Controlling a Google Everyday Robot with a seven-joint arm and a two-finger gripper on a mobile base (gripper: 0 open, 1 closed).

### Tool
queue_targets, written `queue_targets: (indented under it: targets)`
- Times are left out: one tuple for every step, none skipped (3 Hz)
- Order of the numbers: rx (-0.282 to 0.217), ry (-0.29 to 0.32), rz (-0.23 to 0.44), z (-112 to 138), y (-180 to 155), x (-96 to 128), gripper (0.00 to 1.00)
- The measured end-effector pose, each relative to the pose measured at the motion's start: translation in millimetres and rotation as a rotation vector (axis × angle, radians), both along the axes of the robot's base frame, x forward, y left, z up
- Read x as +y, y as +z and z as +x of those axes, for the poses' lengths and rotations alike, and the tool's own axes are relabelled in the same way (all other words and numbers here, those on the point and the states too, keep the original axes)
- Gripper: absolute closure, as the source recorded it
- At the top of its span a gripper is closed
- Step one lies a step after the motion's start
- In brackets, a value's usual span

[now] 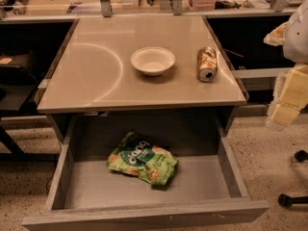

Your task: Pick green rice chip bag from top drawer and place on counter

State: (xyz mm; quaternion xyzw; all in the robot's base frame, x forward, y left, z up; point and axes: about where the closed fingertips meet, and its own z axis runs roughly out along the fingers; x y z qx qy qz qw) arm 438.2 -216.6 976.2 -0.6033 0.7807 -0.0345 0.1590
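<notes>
A green rice chip bag (142, 161) lies crumpled in the open top drawer (202, 184) at lower centre of the frame, well apart from the gripper (288, 97) at the right edge, which is open.

Single view, high and in front, looking down over the open top drawer (202, 179) onto the surface (96, 66) at middling range; pincer (285, 102) at the right edge.
</notes>
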Motion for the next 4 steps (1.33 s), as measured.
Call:
queue_targets:
  targets:
    - [0.0, 0.0, 0.0, 0.0, 0.0, 0.0, 0.0]
    - [0.026, -0.027, -0.013, 1.6, -26.2, 14.0, 0.0]
    - [0.091, -0.077, -0.007, -14.1, -78.3, 41.3, 0.0]
    - [0.165, -0.084, 0.016, -39.5, -128.0, 69.5, 0.0]
